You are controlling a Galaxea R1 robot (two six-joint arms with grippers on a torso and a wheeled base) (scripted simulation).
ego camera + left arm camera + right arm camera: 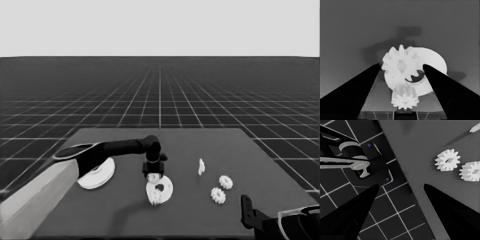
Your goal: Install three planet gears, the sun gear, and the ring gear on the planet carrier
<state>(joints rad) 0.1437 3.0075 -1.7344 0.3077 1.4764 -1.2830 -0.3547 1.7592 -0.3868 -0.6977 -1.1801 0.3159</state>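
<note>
My left gripper [154,171] reaches in from the left and hangs just over the planet carrier, the smaller round part [167,188], near the table's middle. It is open around a planet gear [401,65], which fills the gap between the fingertips in the left wrist view. A second gear [405,101] sits on the smaller round part [435,60], at its near edge [156,198]. The ring gear, the larger round part [100,176], lies to the left, partly behind the left arm. Two more gears [225,182] [217,195] lie to the right. My right gripper [247,212] is parked at the lower right, open.
A thin white piece [201,166] stands right of the smaller round part. The right wrist view shows the two loose gears [447,160] [471,171] near the table's edge, and dark machinery [367,167] past it over the floor grid.
</note>
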